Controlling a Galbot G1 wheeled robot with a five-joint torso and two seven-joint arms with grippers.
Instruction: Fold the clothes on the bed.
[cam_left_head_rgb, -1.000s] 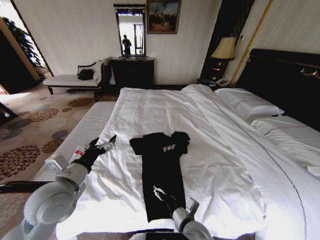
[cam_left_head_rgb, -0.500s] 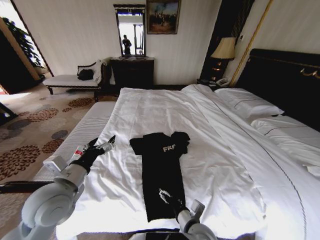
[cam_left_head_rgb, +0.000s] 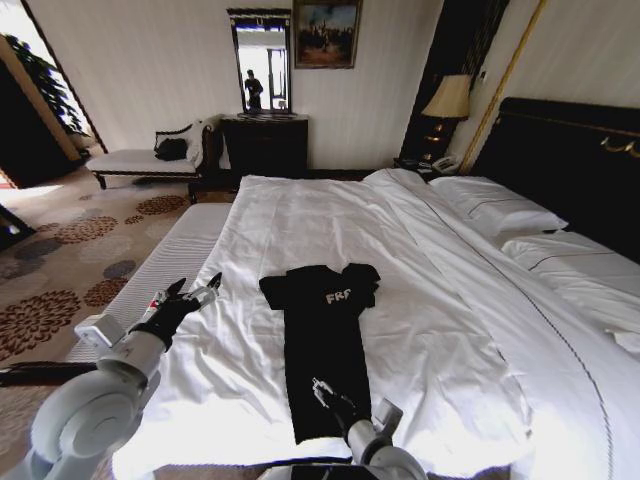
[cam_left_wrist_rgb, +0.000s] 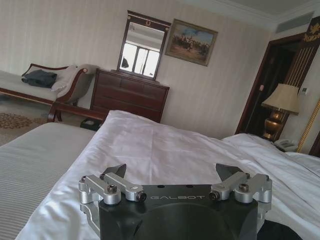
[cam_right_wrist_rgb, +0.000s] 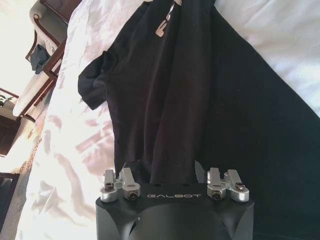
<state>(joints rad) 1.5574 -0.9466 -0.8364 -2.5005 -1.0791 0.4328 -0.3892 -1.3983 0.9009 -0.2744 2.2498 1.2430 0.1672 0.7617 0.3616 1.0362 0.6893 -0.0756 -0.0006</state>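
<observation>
The clothes, one black T-shirt (cam_left_head_rgb: 322, 340) with white lettering, lie on the white bed (cam_left_head_rgb: 330, 215), folded into a long narrow strip with the sleeves at the far end. My right gripper (cam_left_head_rgb: 325, 393) hovers open just over the strip's near hem. In the right wrist view its fingers (cam_right_wrist_rgb: 127, 175) stand wide apart above the dark fabric (cam_right_wrist_rgb: 200, 90), holding nothing. My left gripper (cam_left_head_rgb: 193, 295) hangs open beside the bed's left edge, well left of the shirt. The left wrist view shows its gripper (cam_left_wrist_rgb: 170, 172) spread over bare sheet (cam_left_wrist_rgb: 150, 145).
A white-cushioned bench (cam_left_head_rgb: 165, 265) runs along the bed's left side, with a small white-and-red tube (cam_left_head_rgb: 156, 300) on it near my left arm. Pillows (cam_left_head_rgb: 500, 212) and the dark headboard (cam_left_head_rgb: 570, 160) are at the right. A chaise (cam_left_head_rgb: 150, 160), dresser (cam_left_head_rgb: 265, 142) and lamp (cam_left_head_rgb: 448, 98) line the far wall.
My left gripper has drawn back a little to the left, away from the shirt. The right gripper has barely shifted over the near hem. The shirt lies as before.
</observation>
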